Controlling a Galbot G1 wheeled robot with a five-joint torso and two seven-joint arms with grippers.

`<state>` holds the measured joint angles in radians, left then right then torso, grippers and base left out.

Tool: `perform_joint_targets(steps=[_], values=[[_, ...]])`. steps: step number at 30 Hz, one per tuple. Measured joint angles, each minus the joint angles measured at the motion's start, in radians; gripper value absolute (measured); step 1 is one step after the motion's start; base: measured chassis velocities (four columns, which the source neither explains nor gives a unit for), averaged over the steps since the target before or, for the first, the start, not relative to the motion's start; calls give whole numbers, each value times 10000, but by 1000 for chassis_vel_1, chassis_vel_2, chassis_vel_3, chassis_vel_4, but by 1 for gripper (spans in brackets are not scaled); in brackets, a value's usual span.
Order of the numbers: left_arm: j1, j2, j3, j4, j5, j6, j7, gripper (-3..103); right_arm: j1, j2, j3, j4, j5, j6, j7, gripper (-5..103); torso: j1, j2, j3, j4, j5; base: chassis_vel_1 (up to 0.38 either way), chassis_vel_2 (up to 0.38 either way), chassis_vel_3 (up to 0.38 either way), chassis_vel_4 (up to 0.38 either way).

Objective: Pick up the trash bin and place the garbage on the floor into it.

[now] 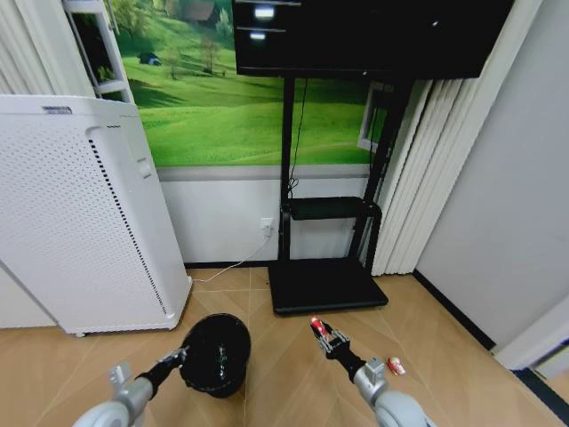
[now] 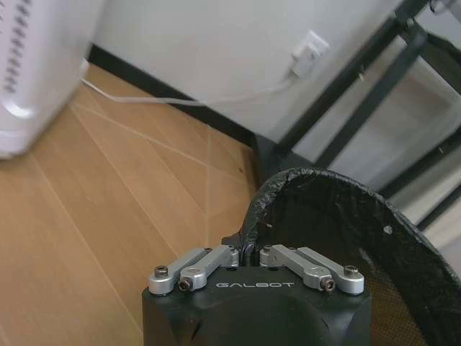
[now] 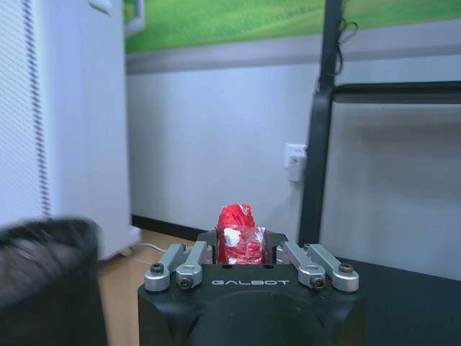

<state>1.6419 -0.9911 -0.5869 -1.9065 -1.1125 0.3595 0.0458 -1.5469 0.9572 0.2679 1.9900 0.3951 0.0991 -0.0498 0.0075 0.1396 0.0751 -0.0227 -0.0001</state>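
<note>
Trash bin (image 1: 215, 354) rim gripped by left hand (image 1: 181, 356); right hand (image 1: 322, 333) holds red wrapper (image 3: 238, 238).

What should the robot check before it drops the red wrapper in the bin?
1. Right gripper shut on the red wrapper: ok.
2. Left gripper shut on the trash bin rim: ok.
3. Bin mouth facing up and open: ok.
4. Wrapper above the bin mouth: not ok, it is off to the bin's right.
5. Other litter: one red-and-white piece lies on the floor: not ok.
</note>
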Motion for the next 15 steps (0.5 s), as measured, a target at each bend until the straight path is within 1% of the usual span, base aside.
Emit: perform_joint_targets(steps=[2, 4, 5, 6, 7, 8, 9, 12, 13, 15], values=[[-375, 104, 690, 373, 243, 2, 399, 7, -619, 87, 102, 448, 512, 385, -975, 33, 0, 0, 0, -2, 0, 0, 0, 0, 0], [-424, 109, 758, 424, 285, 3, 465, 7, -712, 124, 106, 480, 559, 446, -1127, 33, -1, -1, -1, -3, -1, 0, 0, 0, 0], [-779, 125, 1180, 733, 644, 4, 1008, 7, -1069, 416, 110, 499, 543, 745, -1873, 33, -1, 0, 0, -4, -1, 0, 0, 0, 0], [-779, 125, 1180, 733, 644, 4, 1008, 7, -1069, 416, 110, 499, 543, 745, -1873, 33, -1, 0, 0, -4, -1, 0, 0, 0, 0], [-904, 130, 1297, 831, 773, 3, 1249, 7, -1134, 546, 75, 462, 471, 831, -2083, 33, -1, 0, -1, -3, 0, 0, 0, 0, 0], [-1110, 165, 1514, 957, 965, -6, 1775, 7, -1183, 763, -47, 292, 316, 944, -2376, 33, -2, 0, 0, -3, 0, 0, 0, 0, 0], [-1110, 165, 1514, 957, 965, -6, 1775, 7, -1183, 763, -47, 292, 316, 944, -2376, 33, -2, 0, 0, -3, 0, 0, 0, 0, 0], [-1302, 254, 1718, 967, 1156, -52, 2666, 7, -1040, 965, -336, -59, -105, 992, -2638, 33, -2, 0, 0, -3, 2, 0, 0, 0, 0], [-1302, 254, 1718, 967, 1156, -52, 2666, 7, -1040, 965, -336, -59, -105, 992, -2638, 33, -2, 0, 0, -3, 2, 0, 0, 0, 0], [-1287, 320, 1691, 917, 1228, -93, 2992, 7, -868, 943, -509, -208, -139, 961, -2674, 33, -1, 0, 0, -1, 1, 0, 0, 0, 0]])
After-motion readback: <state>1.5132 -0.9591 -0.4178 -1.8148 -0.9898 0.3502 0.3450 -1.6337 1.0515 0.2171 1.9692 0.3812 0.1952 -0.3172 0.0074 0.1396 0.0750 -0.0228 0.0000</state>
